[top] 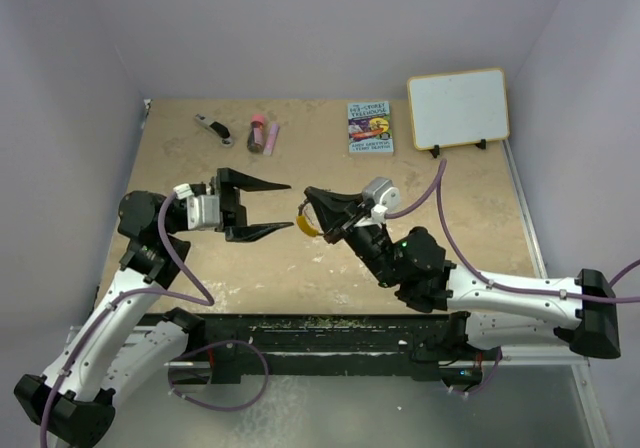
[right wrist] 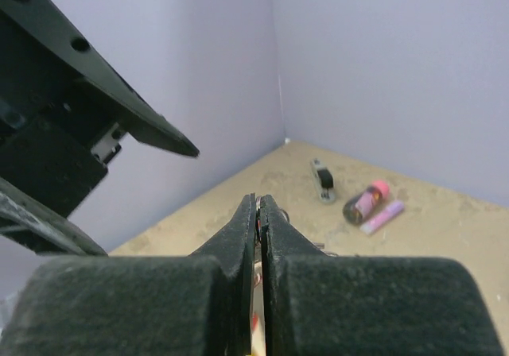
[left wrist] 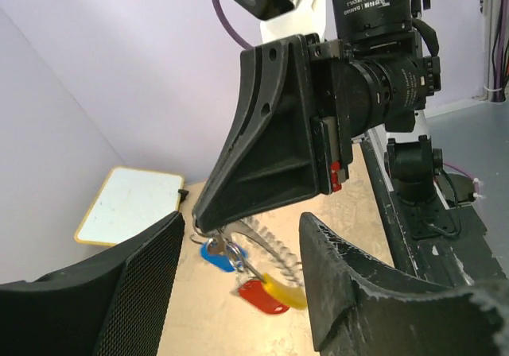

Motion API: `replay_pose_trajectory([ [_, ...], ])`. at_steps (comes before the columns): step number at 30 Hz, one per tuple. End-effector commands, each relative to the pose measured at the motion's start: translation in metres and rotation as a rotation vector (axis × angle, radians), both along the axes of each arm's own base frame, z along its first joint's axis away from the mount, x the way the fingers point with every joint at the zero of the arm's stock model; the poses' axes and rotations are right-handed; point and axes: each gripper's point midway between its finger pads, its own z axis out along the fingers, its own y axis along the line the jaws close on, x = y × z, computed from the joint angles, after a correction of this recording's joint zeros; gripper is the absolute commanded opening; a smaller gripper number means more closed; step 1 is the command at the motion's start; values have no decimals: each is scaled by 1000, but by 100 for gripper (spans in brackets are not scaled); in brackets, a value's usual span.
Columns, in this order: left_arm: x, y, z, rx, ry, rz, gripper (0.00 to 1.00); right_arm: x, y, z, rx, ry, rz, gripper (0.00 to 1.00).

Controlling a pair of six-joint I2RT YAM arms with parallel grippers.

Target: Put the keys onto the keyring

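Left arm comes up from the near-left corner, folds at the elbow and points its wrist off to the right, so the left gripper sits over the middle of the worktop with its jaws spread wide and nothing between them. The right arm runs in low from the right along the near edge, bends, and aims up and to the left. That puts the right gripper nose to nose with the left one, its tip just at the mouth of those open jaws.

The right gripper is pressed together on the keyring, pinching the silvery coiled part. In the right wrist view only a thin sliver of metal shows in the slit between the fingers. From the left wrist view the hoop hangs down off that tip, clear of the worktop, with the orange-yellow section at the bottom. The blue key and the red key dangle right against it. Can't honestly tell if they're threaded on.

As for writing: the small book at the back has a printed cover, but the title is too small to read. Same with the white print on the right arm's motor housing. The whiteboard is blank.
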Motion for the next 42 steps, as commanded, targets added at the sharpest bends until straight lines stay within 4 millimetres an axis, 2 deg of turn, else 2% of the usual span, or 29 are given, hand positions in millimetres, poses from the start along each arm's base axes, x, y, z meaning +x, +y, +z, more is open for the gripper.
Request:
replay_pose_trajectory([
  [1, 1, -1, 12, -7, -89, 4, 65, -9, -13, 62, 186, -158, 9, 0],
  [8, 36, -4, 0, -10, -107, 138, 77, -20, -18, 82, 241, -237, 48, 0],
  [11, 43, -4, 0, -21, -114, 168, 81, -26, -20, 89, 270, -278, 69, 0],
  [14, 41, -6, 1, -30, -121, 159, 83, -31, -21, 94, 287, -319, 83, 0],
  [28, 16, -9, 25, -125, -118, 59, 83, -29, -14, 98, 306, -361, 64, 0],
  [33, 6, -12, 23, -117, -83, 9, 75, -28, -14, 101, 323, -383, 49, 0],
  [42, -5, -17, 21, -128, -42, -42, 70, -25, -11, 108, 356, -430, 16, 0],
])
